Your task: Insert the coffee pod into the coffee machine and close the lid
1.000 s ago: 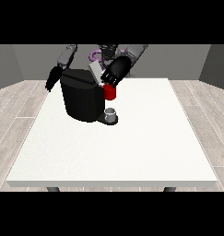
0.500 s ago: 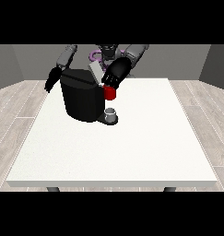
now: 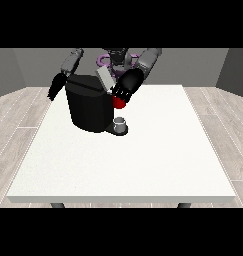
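The black coffee machine [image 3: 89,108] stands at the table's back left, its grey lid [image 3: 104,78] tilted up open. The hand at the view's right [image 3: 126,86] hovers at the machine's top front corner, just right of the lid and directly above a red thing at the machine [image 3: 119,103]. Whether that hand holds anything is hidden. The hand at the view's left [image 3: 57,86] hangs beside the machine's left side, fingers straight and pointing down, holding nothing. A small grey thing [image 3: 121,123] stands at the machine's base below the red thing.
The white table [image 3: 143,160] stretches wide in front and to the right of the machine. Its front edge is near the view's bottom. Wooden floor surrounds it.
The hand at the view's right has shifted only slightly at the machine's top front. The lid, the machine and the other hand look the same.
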Robot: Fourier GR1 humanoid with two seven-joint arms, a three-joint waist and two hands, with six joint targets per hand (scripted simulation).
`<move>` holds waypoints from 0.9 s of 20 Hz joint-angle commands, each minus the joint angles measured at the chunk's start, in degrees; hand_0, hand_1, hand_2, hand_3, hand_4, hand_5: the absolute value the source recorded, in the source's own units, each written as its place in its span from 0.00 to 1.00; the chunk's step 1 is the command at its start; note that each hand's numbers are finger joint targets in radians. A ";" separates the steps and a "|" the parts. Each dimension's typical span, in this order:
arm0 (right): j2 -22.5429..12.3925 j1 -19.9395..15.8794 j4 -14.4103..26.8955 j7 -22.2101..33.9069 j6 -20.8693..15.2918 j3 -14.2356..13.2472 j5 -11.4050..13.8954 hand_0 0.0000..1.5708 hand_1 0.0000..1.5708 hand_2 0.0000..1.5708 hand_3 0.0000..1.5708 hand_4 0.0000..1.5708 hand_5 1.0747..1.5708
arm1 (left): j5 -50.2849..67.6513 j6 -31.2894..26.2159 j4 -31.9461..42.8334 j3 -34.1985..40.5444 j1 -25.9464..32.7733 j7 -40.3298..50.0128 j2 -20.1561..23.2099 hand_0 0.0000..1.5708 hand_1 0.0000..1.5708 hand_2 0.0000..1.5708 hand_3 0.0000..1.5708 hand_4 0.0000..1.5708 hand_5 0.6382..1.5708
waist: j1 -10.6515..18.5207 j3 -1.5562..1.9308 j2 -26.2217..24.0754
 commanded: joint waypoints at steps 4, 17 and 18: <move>0.24 -1.36 0.54 1.60 -0.89 0.73 1.30 0.00 0.00 0.00 0.00 0.07 1.00 | 0.58 0.90 0.44 1.39 -3.07 -0.38 -0.23 0.78 0.78 0.76 0.60 0.00 1.00 | -0.64 -0.04 0.65; 1.74 -0.81 -0.98 0.60 -2.27 2.38 2.74 0.00 0.00 0.00 0.00 0.11 1.00 | -2.71 5.37 0.64 0.33 -2.13 -6.00 3.32 0.59 0.59 0.62 0.44 0.00 1.00 | -1.74 -0.04 3.53; 0.73 -1.59 0.47 2.28 -2.58 0.92 2.55 0.00 0.00 0.00 0.00 0.13 1.00 | -2.52 2.85 0.28 -0.22 -2.27 -6.42 3.24 0.52 0.52 0.58 0.42 0.00 1.00 | 0.19 -0.04 1.26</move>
